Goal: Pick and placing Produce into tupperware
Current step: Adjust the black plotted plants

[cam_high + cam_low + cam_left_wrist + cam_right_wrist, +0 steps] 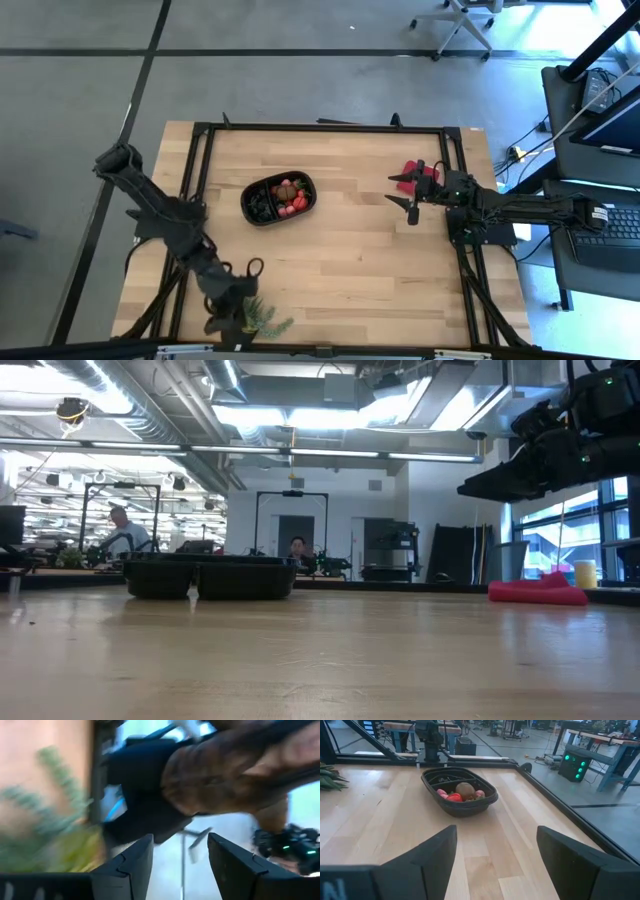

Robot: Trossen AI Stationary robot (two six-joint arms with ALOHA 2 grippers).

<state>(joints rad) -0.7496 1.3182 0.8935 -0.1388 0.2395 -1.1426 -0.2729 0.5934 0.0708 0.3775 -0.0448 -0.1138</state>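
The black tray (279,198) with the fruit (292,197) in it sits mid-table, well apart from the right gripper (405,196), which hovers spread and empty to its right, while the left gripper (228,322), also spread, moves quickly at the near-left edge.

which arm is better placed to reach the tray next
Right, probably. The right gripper hangs open beside the red square, its wrist view facing the tray across bare wood. The left gripper is moving, open, at the near edge by the plant, turned away.
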